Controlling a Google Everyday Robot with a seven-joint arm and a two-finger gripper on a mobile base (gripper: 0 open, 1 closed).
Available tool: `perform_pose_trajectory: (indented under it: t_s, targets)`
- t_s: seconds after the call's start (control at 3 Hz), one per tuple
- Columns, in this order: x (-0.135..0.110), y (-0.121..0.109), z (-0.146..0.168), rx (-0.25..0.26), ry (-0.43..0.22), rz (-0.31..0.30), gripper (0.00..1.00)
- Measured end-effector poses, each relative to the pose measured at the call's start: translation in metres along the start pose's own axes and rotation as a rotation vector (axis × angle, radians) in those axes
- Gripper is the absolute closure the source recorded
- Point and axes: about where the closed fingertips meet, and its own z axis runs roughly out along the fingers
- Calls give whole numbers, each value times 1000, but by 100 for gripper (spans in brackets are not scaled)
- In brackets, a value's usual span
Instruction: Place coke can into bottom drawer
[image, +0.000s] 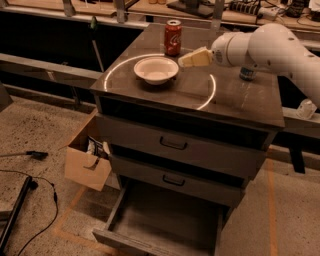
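Observation:
The red coke can (173, 37) stands upright at the back of the cabinet top (235, 100), behind a white bowl (156, 69). My gripper (192, 59) hangs over the cabinet top, just right of the bowl and a little to the right of and in front of the can, pointing left, apart from the can. It holds nothing that I can see. The bottom drawer (150, 240) is pulled out below the two upper drawers, and its inside looks empty.
A slim silver-and-blue can (246, 74) stands on the cabinet top, mostly hidden behind my arm. An open cardboard box (86, 162) sits on the floor left of the cabinet. Cables (35, 200) lie on the floor at left. A clear bottle (305, 108) stands at right.

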Motion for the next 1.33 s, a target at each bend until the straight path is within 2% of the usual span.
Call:
perform_pose_trajectory:
  t_s: [0.33, 1.0, 1.33]
  targets:
    - [-3, -6, 26, 42, -26, 48, 0]
    - [-15, -14, 84, 111, -106, 94, 0]
    - [-20, -17, 102, 129, -117, 114, 0]
